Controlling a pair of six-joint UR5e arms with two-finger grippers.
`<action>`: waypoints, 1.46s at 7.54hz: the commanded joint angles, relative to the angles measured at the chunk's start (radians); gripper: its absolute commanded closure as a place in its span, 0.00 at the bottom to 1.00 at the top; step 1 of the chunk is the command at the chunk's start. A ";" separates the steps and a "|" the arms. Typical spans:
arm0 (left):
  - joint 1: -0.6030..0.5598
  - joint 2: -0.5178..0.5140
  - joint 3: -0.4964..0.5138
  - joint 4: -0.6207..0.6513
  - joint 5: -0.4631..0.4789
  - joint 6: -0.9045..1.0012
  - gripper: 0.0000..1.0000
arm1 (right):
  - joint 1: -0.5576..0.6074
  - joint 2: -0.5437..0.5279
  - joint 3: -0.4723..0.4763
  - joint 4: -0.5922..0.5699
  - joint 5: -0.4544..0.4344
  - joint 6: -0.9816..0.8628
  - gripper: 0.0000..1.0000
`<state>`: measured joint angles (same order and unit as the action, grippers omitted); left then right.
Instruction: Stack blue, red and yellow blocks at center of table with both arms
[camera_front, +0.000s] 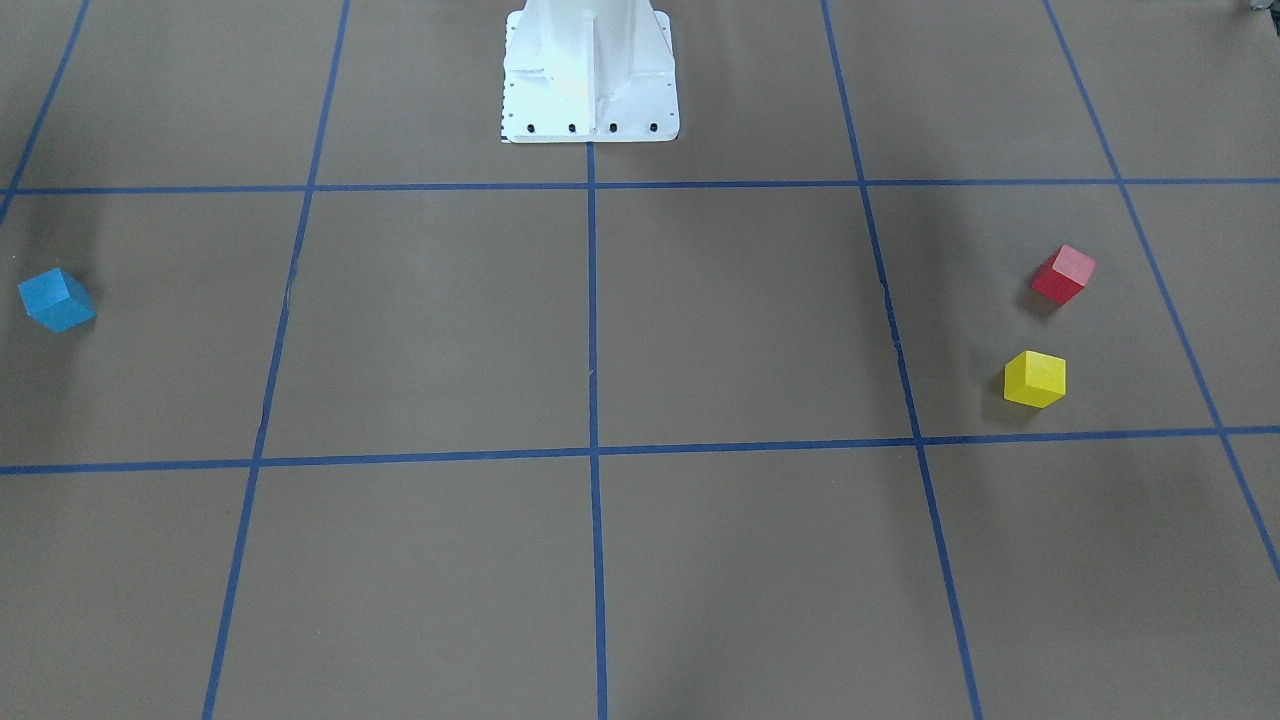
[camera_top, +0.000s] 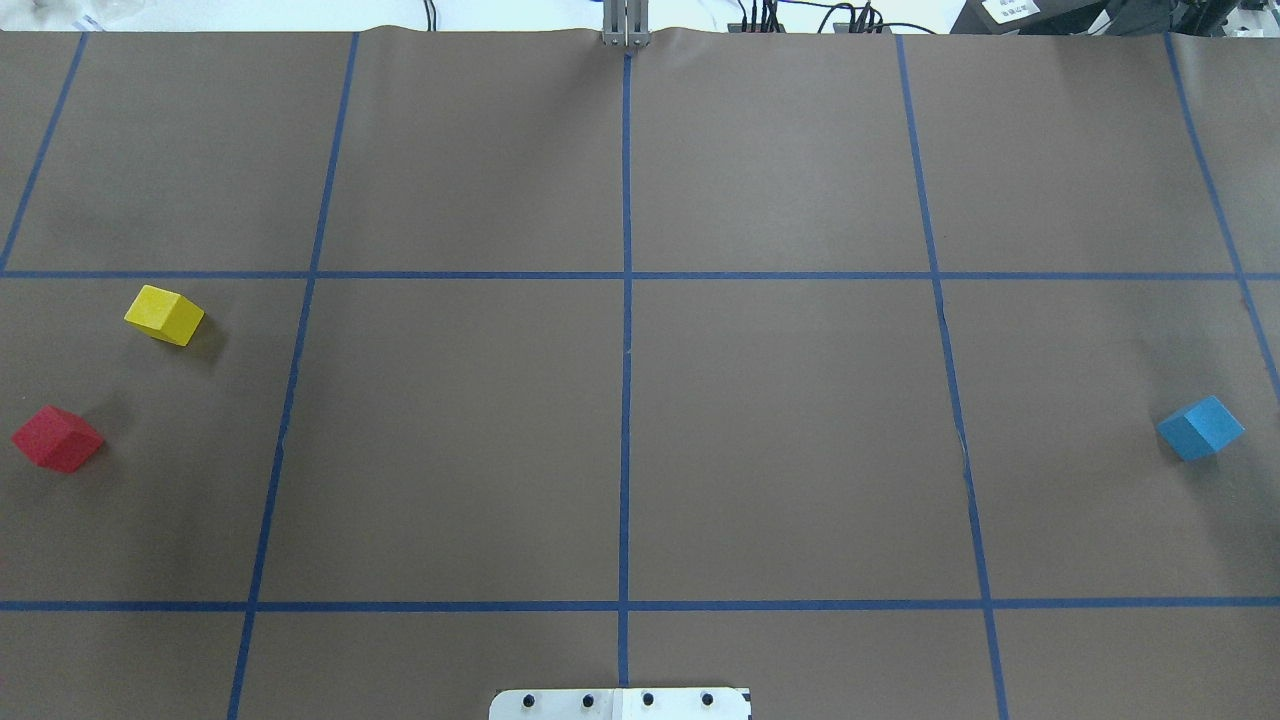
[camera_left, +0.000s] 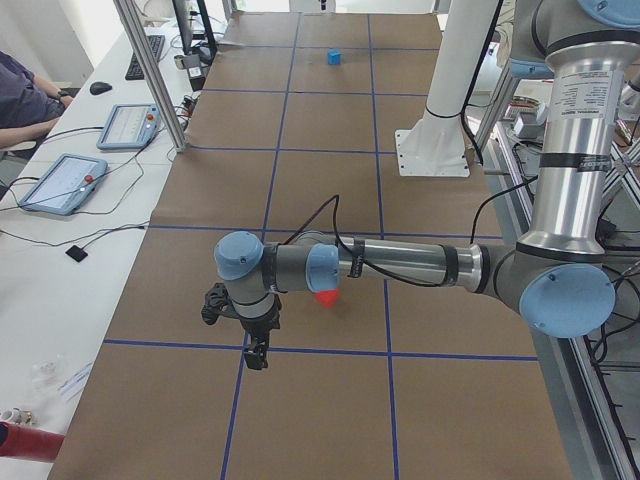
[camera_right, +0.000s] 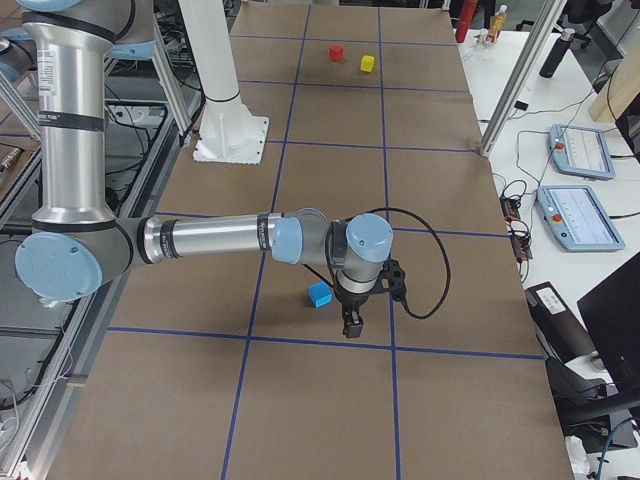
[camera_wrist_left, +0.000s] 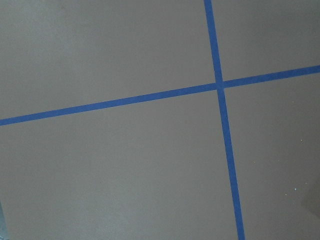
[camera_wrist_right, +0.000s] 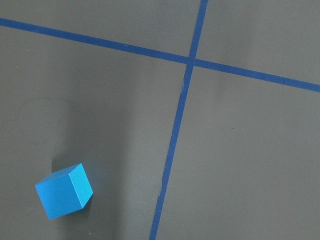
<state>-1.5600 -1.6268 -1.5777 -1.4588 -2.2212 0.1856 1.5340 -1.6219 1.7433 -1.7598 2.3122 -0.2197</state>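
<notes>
The blue block (camera_top: 1200, 428) lies alone at the table's right end; it also shows in the right wrist view (camera_wrist_right: 64, 191). The red block (camera_top: 57, 438) and the yellow block (camera_top: 164, 314) lie apart at the left end. My left gripper (camera_left: 255, 355) hangs above the table near the red block (camera_left: 326, 297). My right gripper (camera_right: 352, 325) hangs high above the table, off to one side of the blue block (camera_right: 320, 294). Both grippers show only in the side views, so I cannot tell whether they are open or shut. Neither wrist view shows any fingers.
The white robot pedestal (camera_front: 590, 75) stands at the table's robot side. Blue tape lines (camera_top: 626, 350) grid the brown table. Metal frame posts (camera_left: 150, 70) and a desk with tablets (camera_right: 575, 215) stand along the operators' side.
</notes>
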 joint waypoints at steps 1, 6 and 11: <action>0.000 -0.001 -0.005 0.000 0.002 0.000 0.00 | 0.000 0.005 0.002 0.000 0.001 0.000 0.00; 0.006 -0.010 -0.050 -0.001 -0.094 -0.009 0.00 | 0.000 0.013 0.039 0.003 -0.008 -0.006 0.00; 0.005 0.014 -0.056 -0.008 -0.092 -0.011 0.00 | -0.046 -0.053 0.038 0.250 0.122 -0.004 0.00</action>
<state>-1.5547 -1.6251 -1.6327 -1.4659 -2.3134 0.1763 1.4994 -1.6100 1.7905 -1.6748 2.3711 -0.2197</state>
